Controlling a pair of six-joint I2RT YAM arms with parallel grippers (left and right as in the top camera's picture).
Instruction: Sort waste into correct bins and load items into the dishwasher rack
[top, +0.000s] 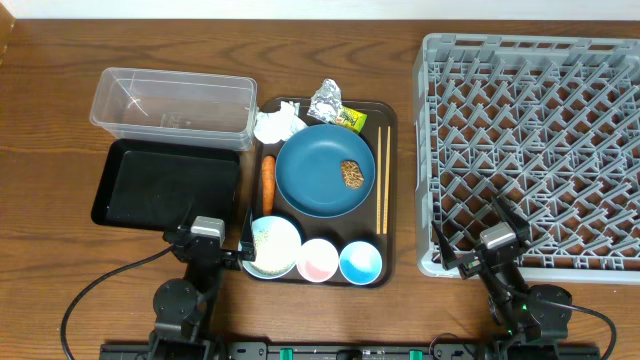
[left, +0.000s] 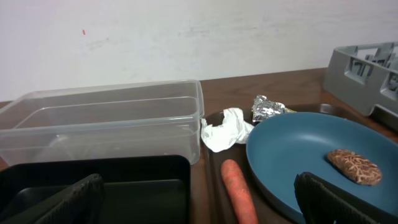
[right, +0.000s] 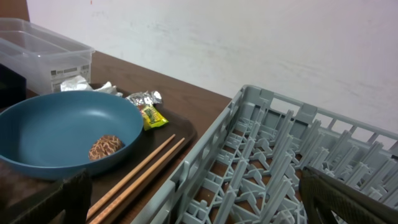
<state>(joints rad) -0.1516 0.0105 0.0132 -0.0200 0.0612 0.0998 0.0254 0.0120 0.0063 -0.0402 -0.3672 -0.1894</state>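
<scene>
Label on the clear tub (right: 37, 43) and print on the yellow-green wrapper (right: 151, 116): too small to read. The wrapper lies on the brown tray (right: 174, 124) beside the foil ball (right: 144, 98). Left pincer (top: 208, 243) and right pincer (top: 480, 240) gape, empty.

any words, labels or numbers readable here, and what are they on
No text here can be read.
White sticker on the end wall of the clear tub: printed lines, too small to read.
Yellow-green wrapper: dark print, too blurred to read.
No writing shows on anything else.
</scene>
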